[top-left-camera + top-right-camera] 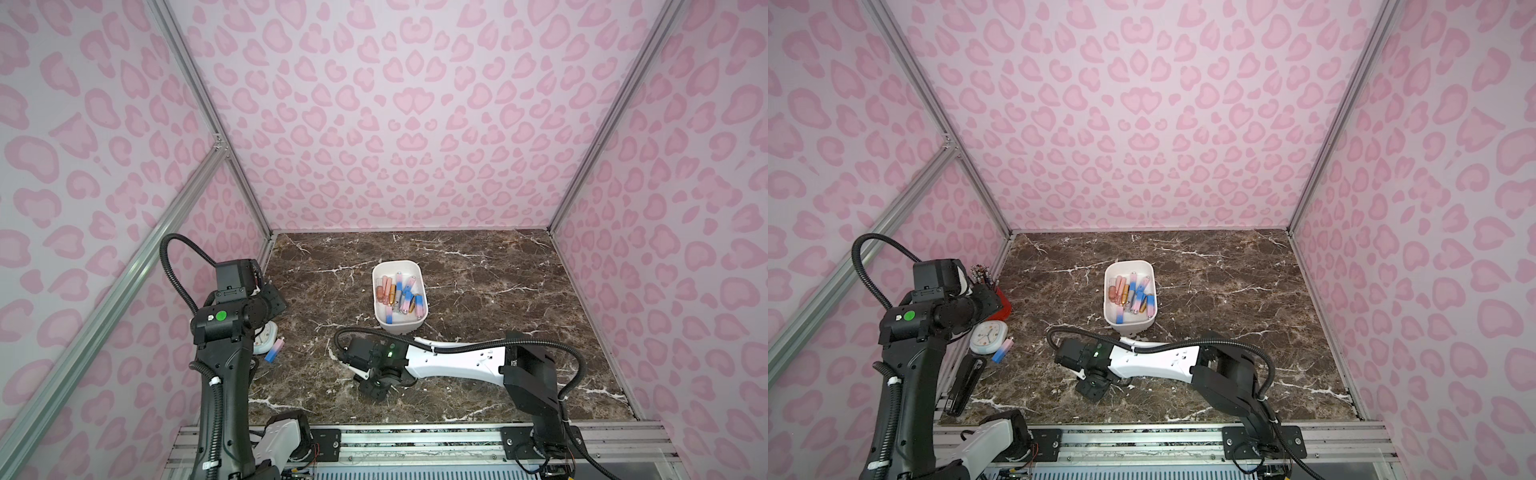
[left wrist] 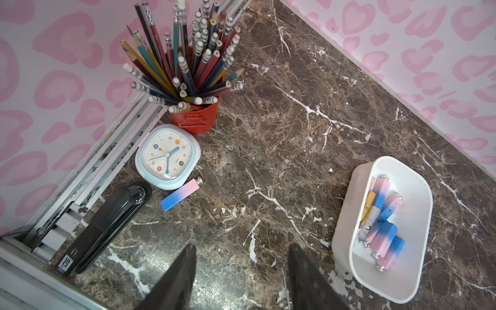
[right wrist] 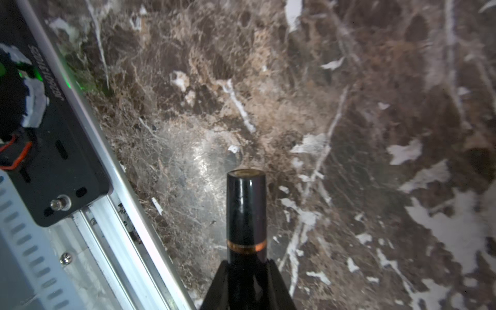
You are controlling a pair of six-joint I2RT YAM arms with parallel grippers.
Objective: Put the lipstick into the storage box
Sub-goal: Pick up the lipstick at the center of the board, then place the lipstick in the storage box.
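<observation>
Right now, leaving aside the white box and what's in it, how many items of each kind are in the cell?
Lipsticks: 2, the pink-and-blue lipstick lying loose and the black lipstick held in the right claw
Clock: 1
Stapler: 1
Red pencil cup: 1
Total: 5

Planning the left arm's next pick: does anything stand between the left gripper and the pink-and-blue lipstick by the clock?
Nothing visible does. Only bare marble tabletop lies between the open left gripper and the pink-and-blue lipstick. The clock sits just beyond it; the black stapler lies aside.
</observation>
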